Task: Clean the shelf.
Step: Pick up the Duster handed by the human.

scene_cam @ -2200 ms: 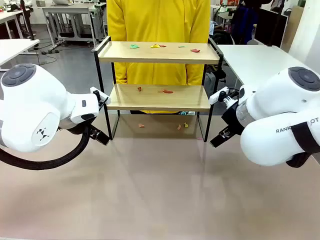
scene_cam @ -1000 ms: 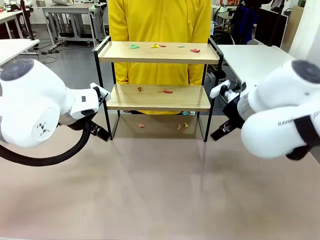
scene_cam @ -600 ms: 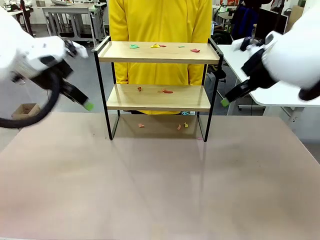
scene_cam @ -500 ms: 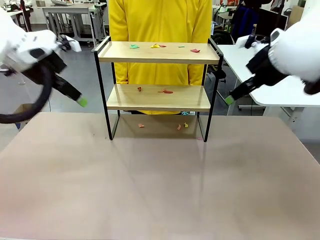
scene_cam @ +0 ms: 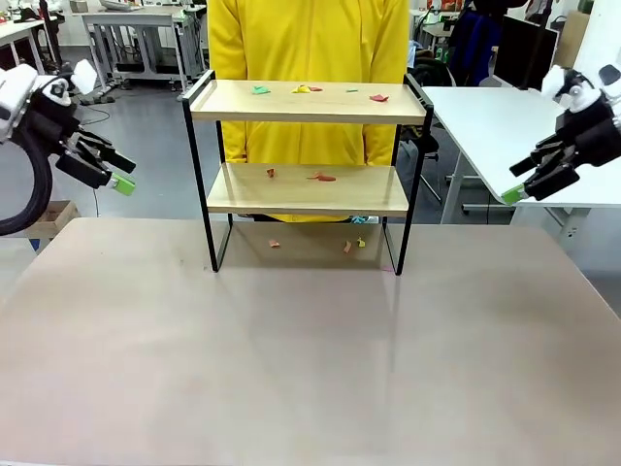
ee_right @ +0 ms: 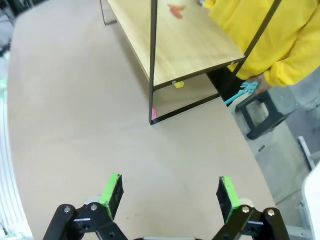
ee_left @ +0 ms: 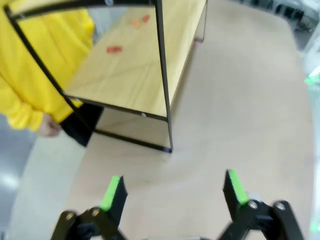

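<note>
The shelf stands at the table's far middle, two light wooden boards in a thin black frame. Coloured paper scraps lie on its top board, more scraps on the lower board, and a few on the table under it. My left gripper hangs open in the air left of the shelf, level with the lower board. My right gripper hangs open at the right, well clear of the frame. The left wrist view has the left gripper empty above the table, facing the shelf's corner. The right gripper is likewise empty.
A person in a yellow top stands right behind the shelf, one hand low beside it. The other hand holds a teal tool. A white table stands at the right. The beige table stretches in front.
Both arms have lifted from close beside the shelf and swung outward, the left arm to the left, the right arm to the right. Both grippers stayed open. The shelf has not moved.
</note>
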